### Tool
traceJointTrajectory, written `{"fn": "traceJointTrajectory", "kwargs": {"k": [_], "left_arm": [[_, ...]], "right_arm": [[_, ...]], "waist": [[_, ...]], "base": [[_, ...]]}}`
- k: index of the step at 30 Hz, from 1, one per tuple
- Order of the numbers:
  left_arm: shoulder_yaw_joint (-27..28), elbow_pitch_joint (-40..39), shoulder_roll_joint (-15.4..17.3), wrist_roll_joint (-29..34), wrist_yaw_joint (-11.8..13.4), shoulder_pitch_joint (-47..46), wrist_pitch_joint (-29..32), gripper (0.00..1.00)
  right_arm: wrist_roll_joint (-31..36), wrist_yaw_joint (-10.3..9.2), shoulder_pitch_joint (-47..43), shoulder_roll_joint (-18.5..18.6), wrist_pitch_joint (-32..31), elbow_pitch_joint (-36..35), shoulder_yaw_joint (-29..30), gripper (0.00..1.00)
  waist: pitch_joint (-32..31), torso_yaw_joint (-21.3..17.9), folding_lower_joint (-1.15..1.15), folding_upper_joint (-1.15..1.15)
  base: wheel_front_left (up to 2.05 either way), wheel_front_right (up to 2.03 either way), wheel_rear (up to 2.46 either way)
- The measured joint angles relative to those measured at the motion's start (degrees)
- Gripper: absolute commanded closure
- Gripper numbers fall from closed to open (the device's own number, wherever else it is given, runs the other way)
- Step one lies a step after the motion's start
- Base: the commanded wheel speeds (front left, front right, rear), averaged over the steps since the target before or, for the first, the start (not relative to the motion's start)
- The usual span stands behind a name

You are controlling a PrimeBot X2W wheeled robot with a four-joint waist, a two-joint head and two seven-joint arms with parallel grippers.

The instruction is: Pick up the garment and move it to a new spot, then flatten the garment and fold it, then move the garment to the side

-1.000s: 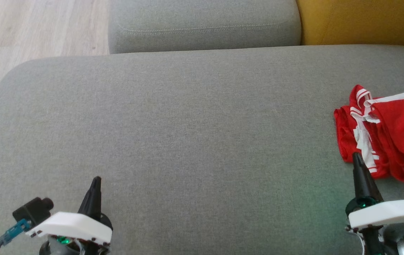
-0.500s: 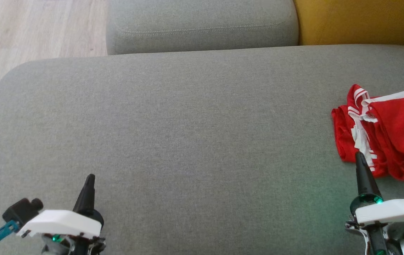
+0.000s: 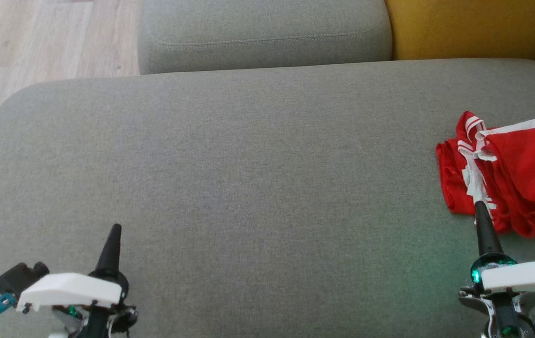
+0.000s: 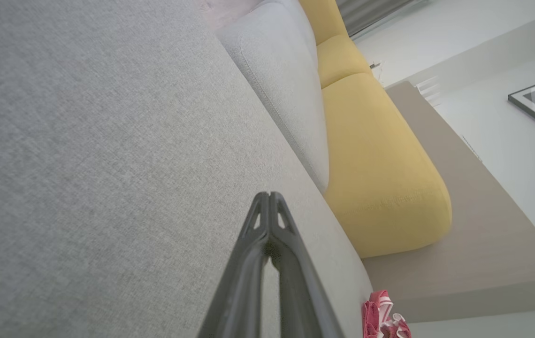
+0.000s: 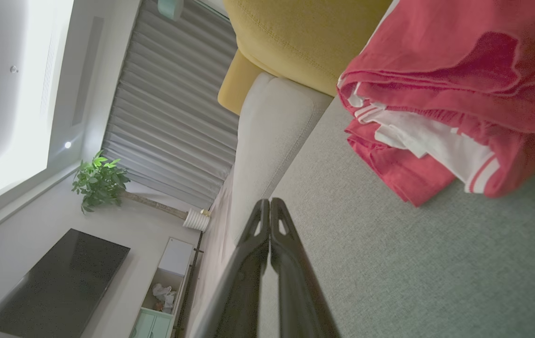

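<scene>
The garment [image 3: 516, 176] is red with white stripes and lies folded in a bundle at the right edge of the grey sofa seat [image 3: 258, 178]. In the right wrist view the garment [image 5: 441, 98] fills the upper right; the left wrist view catches a corner of the garment [image 4: 380, 319] at the bottom. My right gripper [image 3: 479, 205] is shut and empty, its tip just over the bundle's near edge. My left gripper [image 3: 115, 228] is shut and empty above bare seat at the lower left. In the wrist views the left gripper [image 4: 270, 195] and right gripper [image 5: 270, 202] show their fingers pressed together.
A grey back cushion [image 3: 263, 33] and a yellow cushion [image 3: 474, 28] line the far side of the seat. Wood floor [image 3: 37, 42] lies beyond the seat's left end. A wide stretch of seat lies between the two grippers.
Both grippers have moved only slightly, still shut. The camera has shifted slightly. The garment lies as before.
</scene>
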State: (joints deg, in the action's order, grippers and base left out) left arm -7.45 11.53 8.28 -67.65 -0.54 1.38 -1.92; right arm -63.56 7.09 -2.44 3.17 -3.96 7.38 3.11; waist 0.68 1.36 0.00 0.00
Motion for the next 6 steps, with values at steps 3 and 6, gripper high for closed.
{"fn": "traceJointTrajectory", "kwargs": {"k": [3,6], "left_arm": [[0.9,0.3,-0.2,-1.7,-0.4,-0.5,0.4,1.0],[1.3,0.5,-0.5,-3.3,-0.9,-0.8,0.9,1.0]], "right_arm": [[-1.9,-0.01,0.5,0.0,0.0,0.6,0.2,1.0],[-3.9,0.0,1.1,0.0,0.0,0.9,0.4,1.0]], "waist": [[0.0,-0.1,0.0,0.0],[-0.1,-0.2,0.0,0.0]], "base": [[0.0,0.0,0.0],[0.0,0.0,0.0]]}}
